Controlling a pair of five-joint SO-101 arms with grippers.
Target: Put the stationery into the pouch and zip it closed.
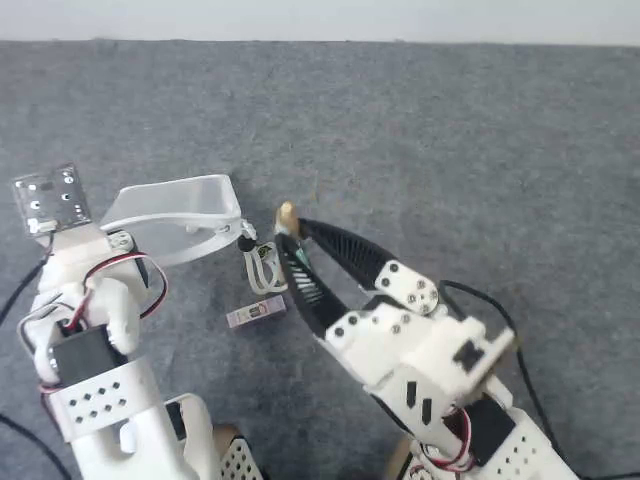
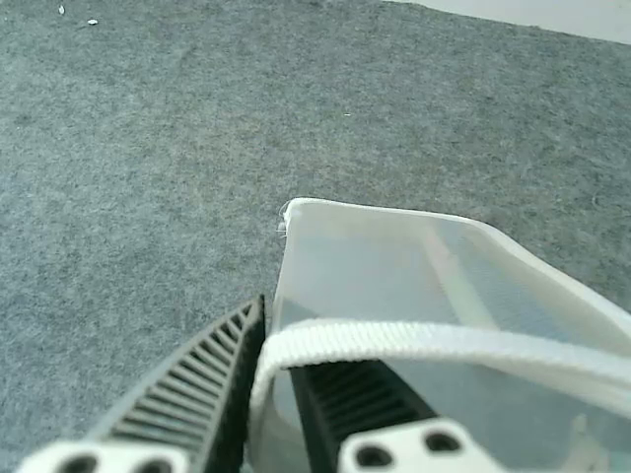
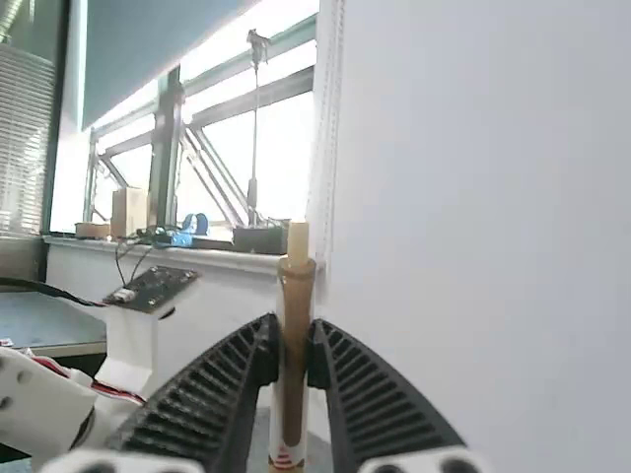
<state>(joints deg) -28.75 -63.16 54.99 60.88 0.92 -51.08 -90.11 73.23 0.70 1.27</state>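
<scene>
A translucent white pouch [image 1: 180, 215] lies open on the grey mat at the left, its mouth facing the near edge. My left gripper [image 2: 271, 325] is shut on the pouch's white zipper band [image 2: 414, 340]. My right gripper [image 1: 291, 243] hovers just right of the pouch mouth and is shut on a brown pen [image 1: 287, 214]. In the right wrist view the pen [image 3: 295, 296] stands upright between the black fingers [image 3: 232, 379]. A small pinkish eraser-like piece [image 1: 255, 313] and a white clip [image 1: 262, 270] lie on the mat below the pouch mouth.
Grey felt mat [image 1: 450, 140] covers the table, with open room at the back and right. A pale wall strip [image 1: 320, 20] runs along the far edge. Both arm bases [image 1: 110, 400] crowd the near edge.
</scene>
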